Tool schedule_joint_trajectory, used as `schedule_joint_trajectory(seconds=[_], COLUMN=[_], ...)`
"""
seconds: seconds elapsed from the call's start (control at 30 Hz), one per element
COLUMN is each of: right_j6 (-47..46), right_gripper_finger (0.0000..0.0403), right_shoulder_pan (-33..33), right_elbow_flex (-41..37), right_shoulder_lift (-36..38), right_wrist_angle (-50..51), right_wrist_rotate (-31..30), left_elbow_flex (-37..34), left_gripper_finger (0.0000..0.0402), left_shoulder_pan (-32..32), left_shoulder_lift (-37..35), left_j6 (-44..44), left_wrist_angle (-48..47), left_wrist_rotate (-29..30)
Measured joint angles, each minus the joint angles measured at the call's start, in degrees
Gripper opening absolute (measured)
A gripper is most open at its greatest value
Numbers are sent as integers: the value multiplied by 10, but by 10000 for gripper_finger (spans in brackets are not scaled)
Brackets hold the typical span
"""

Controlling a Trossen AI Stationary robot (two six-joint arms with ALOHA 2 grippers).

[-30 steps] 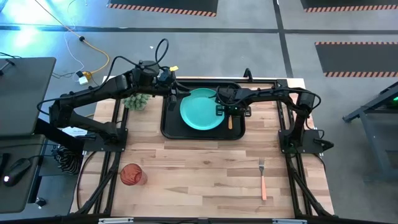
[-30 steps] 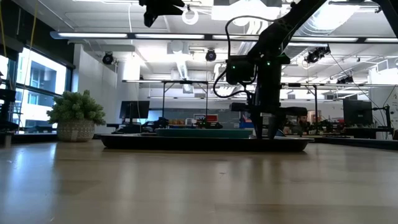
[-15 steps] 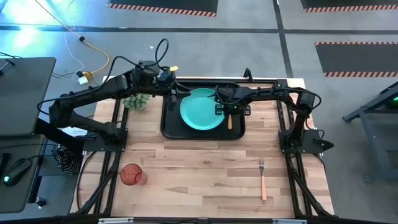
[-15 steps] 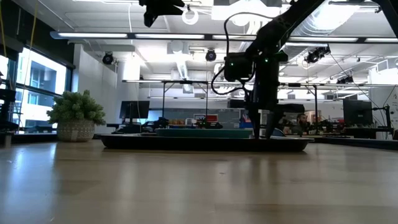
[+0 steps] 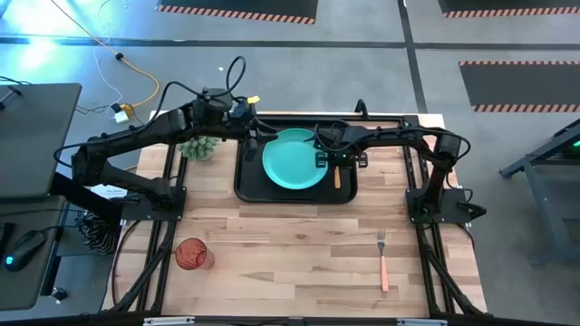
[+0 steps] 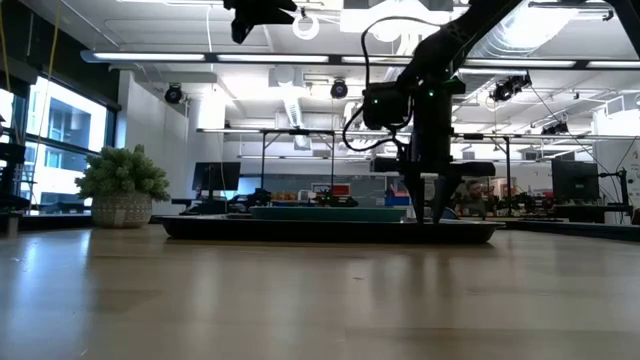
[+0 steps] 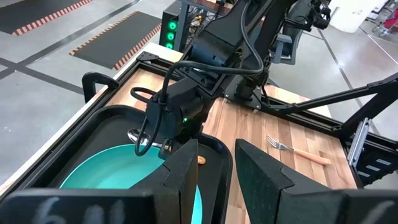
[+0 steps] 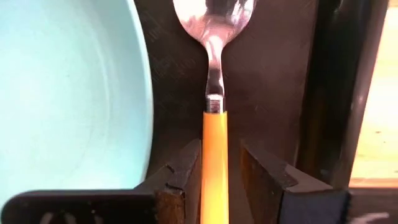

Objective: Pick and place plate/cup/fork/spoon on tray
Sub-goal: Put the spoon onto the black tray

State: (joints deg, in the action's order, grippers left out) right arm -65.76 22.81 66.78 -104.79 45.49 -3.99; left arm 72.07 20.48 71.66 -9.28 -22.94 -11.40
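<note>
The black tray (image 5: 249, 181) lies at the table's far middle, and the teal plate (image 5: 290, 159) rests flat in it. The spoon (image 8: 214, 93), with a silver bowl and an orange handle, lies on the tray floor right of the plate. My right gripper (image 8: 221, 171) is open and low over the spoon, pointing down, one finger on each side of the handle. My left gripper (image 7: 217, 168) is open and empty above the tray's left part. The red-brown cup (image 5: 192, 254) stands at the near left. The fork (image 5: 383, 261) lies at the near right.
A spiky green plant (image 5: 199, 147) in a pot stands just left of the tray, under my left arm. The tray's raised rim (image 6: 330, 230) runs around the plate and the spoon. Bare wood lies between the tray and the table's near edge.
My right gripper has risen a little over the spoon, which stays flat on the tray floor beside the plate.
</note>
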Motion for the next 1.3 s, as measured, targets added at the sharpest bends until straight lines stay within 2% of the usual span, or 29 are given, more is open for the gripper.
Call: schedule_joint_trajectory(seconds=[0.73, 1.3], right_j6=[0, 0], right_gripper_finger=[99, 99], right_shoulder_pan=[-4, -7], right_elbow_flex=[-1, -2], right_shoulder_lift=[-2, -14], right_wrist_angle=[-14, -26], right_wrist_rotate=[-19, 8], left_elbow_flex=[0, 0], left_gripper_finger=[99, 99], left_shoulder_pan=[0, 0], left_shoulder_lift=[0, 0], left_j6=[0, 0], left_wrist_angle=[0, 0], left_wrist_rotate=[0, 0])
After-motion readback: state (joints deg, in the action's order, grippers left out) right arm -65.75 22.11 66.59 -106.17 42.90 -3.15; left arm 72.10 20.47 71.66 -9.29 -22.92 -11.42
